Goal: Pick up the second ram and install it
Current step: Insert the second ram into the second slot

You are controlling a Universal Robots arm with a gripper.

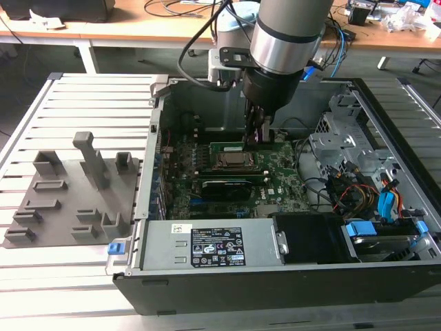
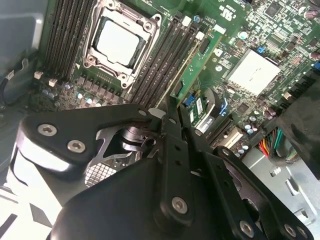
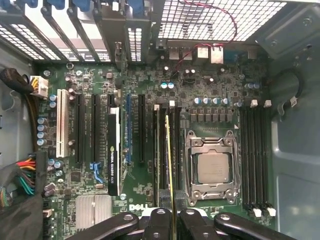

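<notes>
The second ram (image 3: pixel 168 150), a thin long green circuit-board stick, is held on its edge above the black memory slots (image 3: pixel 175 150) just beside the square silver CPU socket (image 3: pixel 211 167). The black metal fingers (image 3: pixel 159 222) are closed on its end, one on each side. In the second wrist view the stick (image 2: pixel 197 60) runs away from the fingers (image 2: pixel 172 130) along the slots. The slots sit on the green motherboard (image 1: pixel 275 176) inside the open black computer case (image 1: pixel 386 124). The case also holds a silver-grey power box (image 1: pixel 207 245) along its near edge and coloured wires (image 1: pixel 358 193) near the exterior view's right. A grey plastic holder tray (image 1: pixel 62 200) lies on the slatted metal surface (image 1: pixel 83 96), beside the case.
</notes>
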